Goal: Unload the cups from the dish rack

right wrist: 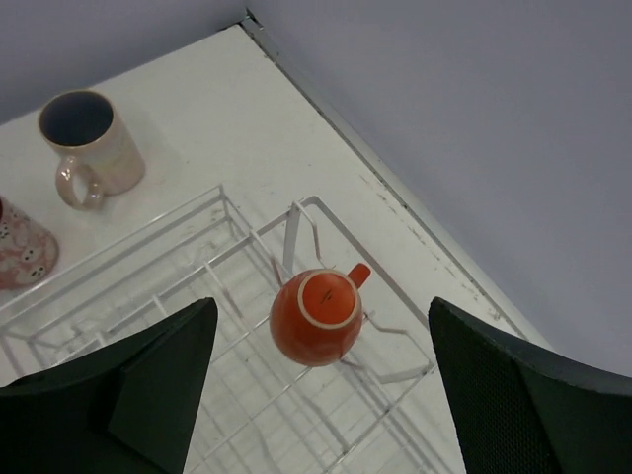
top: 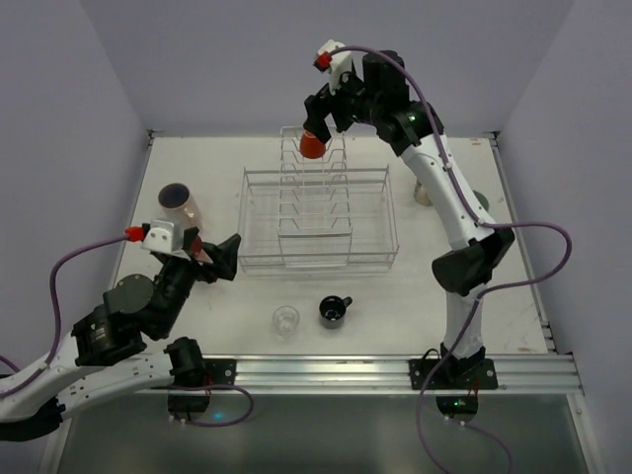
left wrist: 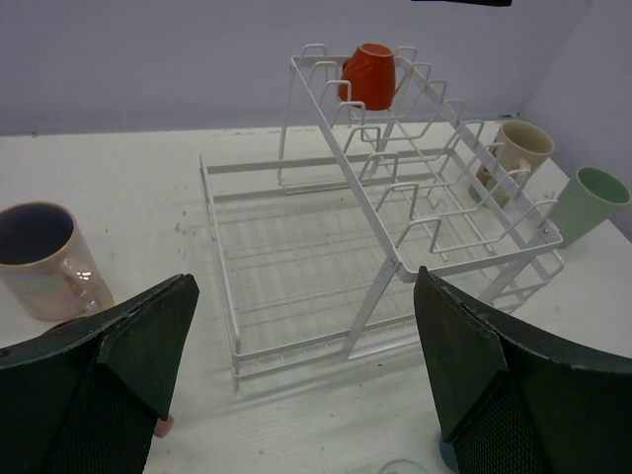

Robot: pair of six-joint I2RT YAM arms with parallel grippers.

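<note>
The wire dish rack (top: 369, 259) stands mid-table. A small orange-red mug (top: 312, 146) hangs upside down on the far end of its raised tine section; it also shows in the left wrist view (left wrist: 370, 76) and the right wrist view (right wrist: 316, 316). My right gripper (top: 321, 123) is open and empty just above that mug, one finger on each side, not touching it (right wrist: 321, 395). My left gripper (top: 222, 255) is open and empty, high over the table to the left of the rack. The rest of the rack (left wrist: 296, 336) looks empty.
A pink mug (top: 180, 202) stands left of the rack, with a patterned pink tumbler (right wrist: 20, 247) near it. A clear glass (top: 286, 319) and a dark-blue mug (top: 334, 310) stand in front. A cream mug (left wrist: 518, 148) and a mint-green tumbler (left wrist: 588, 202) stand right of the rack, behind my right arm.
</note>
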